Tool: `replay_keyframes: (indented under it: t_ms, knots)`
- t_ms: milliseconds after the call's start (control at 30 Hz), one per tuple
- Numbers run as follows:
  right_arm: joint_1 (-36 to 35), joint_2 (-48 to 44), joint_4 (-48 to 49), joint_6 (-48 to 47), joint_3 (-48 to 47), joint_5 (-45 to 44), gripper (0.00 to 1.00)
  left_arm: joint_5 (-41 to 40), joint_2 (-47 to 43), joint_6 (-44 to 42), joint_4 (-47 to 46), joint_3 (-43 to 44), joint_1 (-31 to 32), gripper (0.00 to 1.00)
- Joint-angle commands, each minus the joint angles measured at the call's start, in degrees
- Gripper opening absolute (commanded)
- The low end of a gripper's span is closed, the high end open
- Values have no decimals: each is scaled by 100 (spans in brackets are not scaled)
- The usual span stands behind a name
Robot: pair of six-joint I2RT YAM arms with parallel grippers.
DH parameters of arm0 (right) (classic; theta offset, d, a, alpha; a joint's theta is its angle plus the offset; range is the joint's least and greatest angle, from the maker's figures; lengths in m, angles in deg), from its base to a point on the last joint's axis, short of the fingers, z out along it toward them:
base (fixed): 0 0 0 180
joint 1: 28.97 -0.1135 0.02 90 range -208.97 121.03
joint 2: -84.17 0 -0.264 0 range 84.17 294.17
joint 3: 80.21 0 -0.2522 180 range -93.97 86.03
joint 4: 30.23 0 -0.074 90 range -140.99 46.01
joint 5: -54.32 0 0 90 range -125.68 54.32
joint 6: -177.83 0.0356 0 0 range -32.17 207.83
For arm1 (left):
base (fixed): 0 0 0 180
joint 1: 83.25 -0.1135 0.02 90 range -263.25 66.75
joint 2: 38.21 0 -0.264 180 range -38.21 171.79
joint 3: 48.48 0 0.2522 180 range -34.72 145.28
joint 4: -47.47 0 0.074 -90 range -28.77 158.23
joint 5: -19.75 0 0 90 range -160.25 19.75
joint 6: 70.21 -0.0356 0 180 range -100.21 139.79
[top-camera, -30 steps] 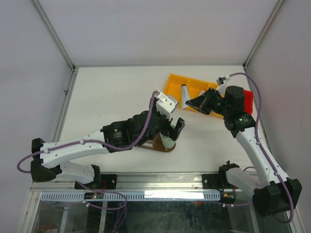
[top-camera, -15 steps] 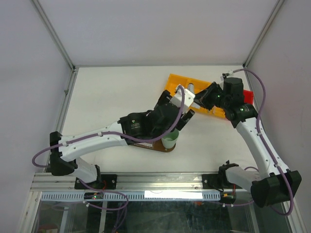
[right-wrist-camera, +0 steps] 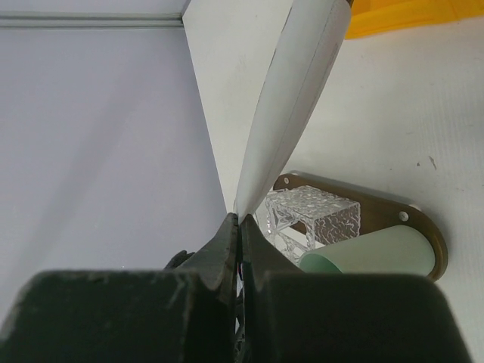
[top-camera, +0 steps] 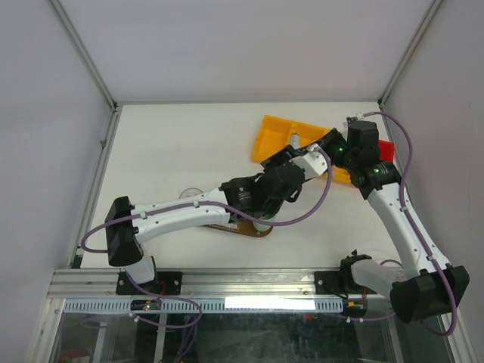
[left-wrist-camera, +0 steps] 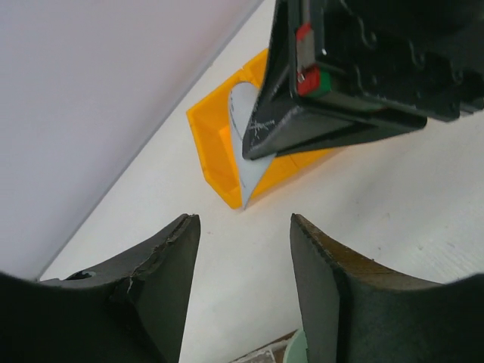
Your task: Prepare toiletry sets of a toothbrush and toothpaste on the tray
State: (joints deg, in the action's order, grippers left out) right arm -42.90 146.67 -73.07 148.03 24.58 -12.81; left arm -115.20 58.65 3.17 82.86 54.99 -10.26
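My right gripper (right-wrist-camera: 240, 219) is shut on the flat crimped end of a white toothpaste tube (right-wrist-camera: 295, 98), which points away from it. From above, the right gripper (top-camera: 327, 145) holds that tube (top-camera: 296, 140) over the yellow bin (top-camera: 271, 136). My left gripper (left-wrist-camera: 242, 223) is open with nothing between its fingers, facing the held tube (left-wrist-camera: 243, 144) a short way off. In the top view the left gripper (top-camera: 280, 156) sits just below the bin. The dark wooden tray (right-wrist-camera: 423, 219) carries a clear glass (right-wrist-camera: 314, 215) and a mint-green cup (right-wrist-camera: 378, 253). No toothbrush shows.
From above, the left arm crosses over the tray (top-camera: 249, 230) and hides most of it. A red object (top-camera: 386, 151) lies behind the right wrist. Metal frame rails run along the table's left (top-camera: 98, 166) and near (top-camera: 249, 281) edges.
The left arm has swung up from the cup on the tray toward the bin, its jaws narrowing. The right gripper has kept the tube in place over the bin.
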Motion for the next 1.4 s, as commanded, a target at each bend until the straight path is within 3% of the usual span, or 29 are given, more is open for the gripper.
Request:
replay_keyframes:
  t_ms: [0,100,333,733,967,1200,1367]
  knots:
    - [-31,-90,357,201,-353,236,0,-101,-52,-686,-1232,-107,-110,50]
    - [-31,-80,359,239,-376,269,0,-67,-25,-836,-1414,-139,-209,46]
    - [-32,-28,458,337,-370,418,0,346,57,-1013,-1432,-114,-344,44]
    - [-33,-28,521,436,-359,497,0,392,307,-1207,-1527,-107,-432,39]
    - [-37,-19,518,434,-381,505,0,449,221,-1143,-1609,-333,-468,48]
    - [-41,-19,509,439,-444,538,0,487,210,-1142,-1646,-422,-563,44]
    - [-44,-40,508,414,-434,543,0,461,134,-1246,-1840,-463,-587,27]
